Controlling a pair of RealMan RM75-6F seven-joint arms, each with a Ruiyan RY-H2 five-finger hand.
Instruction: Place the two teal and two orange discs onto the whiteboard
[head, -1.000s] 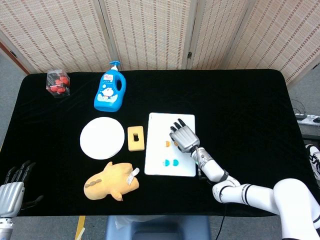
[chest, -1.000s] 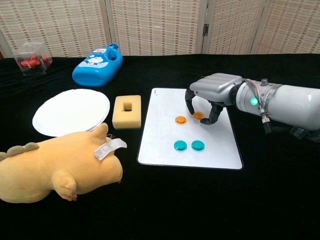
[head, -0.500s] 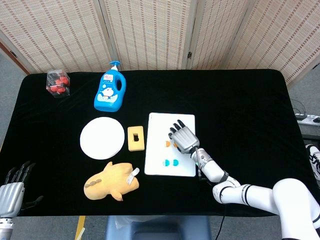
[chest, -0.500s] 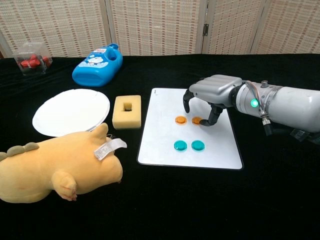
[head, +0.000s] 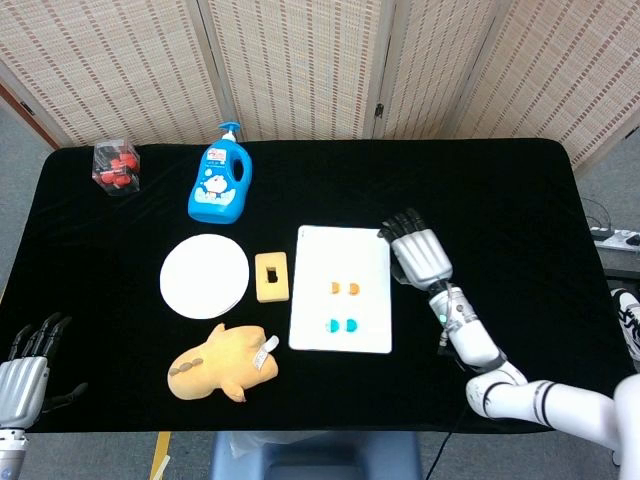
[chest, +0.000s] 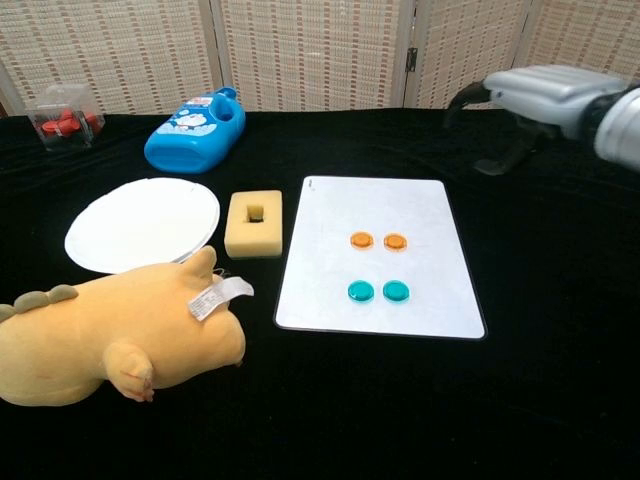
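Observation:
The whiteboard (head: 341, 262) (chest: 377, 210) lies flat at the table's middle. On it sit two orange discs (head: 345, 288) (chest: 378, 241) side by side, with two teal discs (head: 342, 325) (chest: 378, 291) in a row just nearer to me. My right hand (head: 417, 254) (chest: 528, 96) hovers off the board's right edge, raised, fingers spread and holding nothing. My left hand (head: 25, 363) is at the lower left corner of the head view, off the table, fingers apart and empty.
A yellow sponge block (chest: 254, 224) lies left of the board, then a white plate (chest: 143, 222). A yellow plush toy (chest: 110, 335) lies at the front left. A blue soap bottle (chest: 195, 129) and a clear box of red pieces (chest: 65, 116) sit at the back left.
My right hand lifted off the orange discs and drew back to the right, past the board's edge. Both orange discs now lie uncovered on the board. The left hand barely moved.

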